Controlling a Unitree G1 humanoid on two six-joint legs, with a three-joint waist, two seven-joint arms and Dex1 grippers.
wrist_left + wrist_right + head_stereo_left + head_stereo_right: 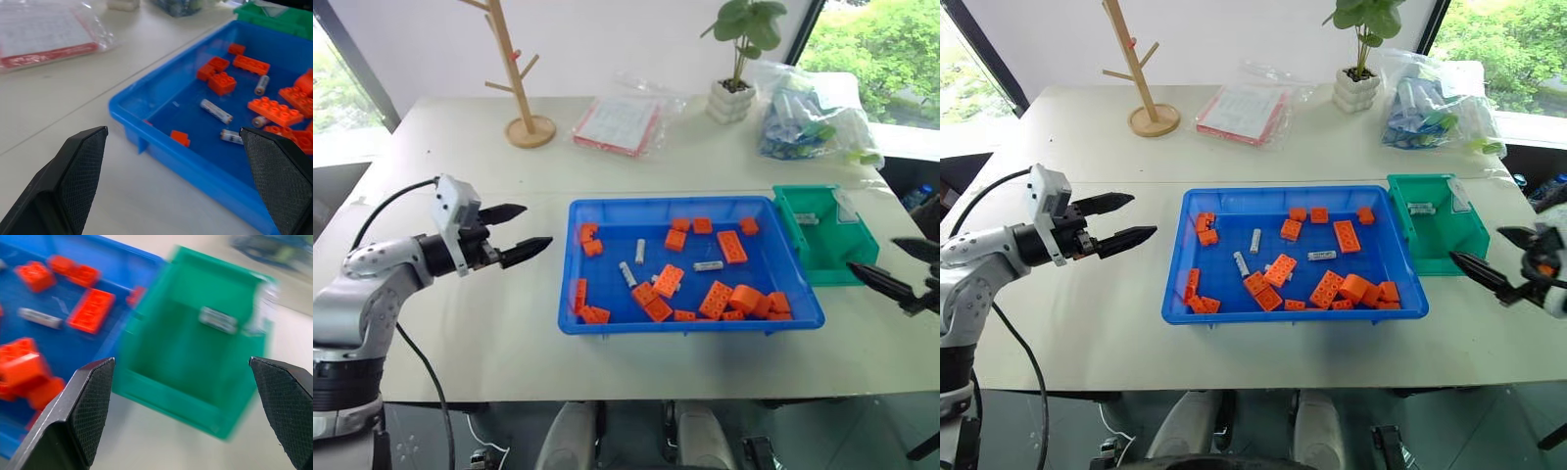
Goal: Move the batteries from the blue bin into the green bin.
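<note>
The blue bin (773,264) sits mid-table holding orange bricks (731,247) and four batteries: one (640,251) upright in the picture, one (627,274) slanted, one (709,265) lying crosswise, one partly hidden under a brick. The green bin (827,257) touches its right end, and a battery (807,219) lies inside it near the back. My left gripper (538,225) hovers open over bare table left of the blue bin, pointing at it. My right gripper (871,254) is open at the green bin's front right corner, with nothing between its fingers. The right wrist view looks into the green bin (195,347).
Along the table's far side stand a wooden branch stand (519,88), a bagged booklet (619,122), a potted plant (741,59) and a plastic bag of blue items (808,122). Bare tabletop lies in front of both bins and to the left.
</note>
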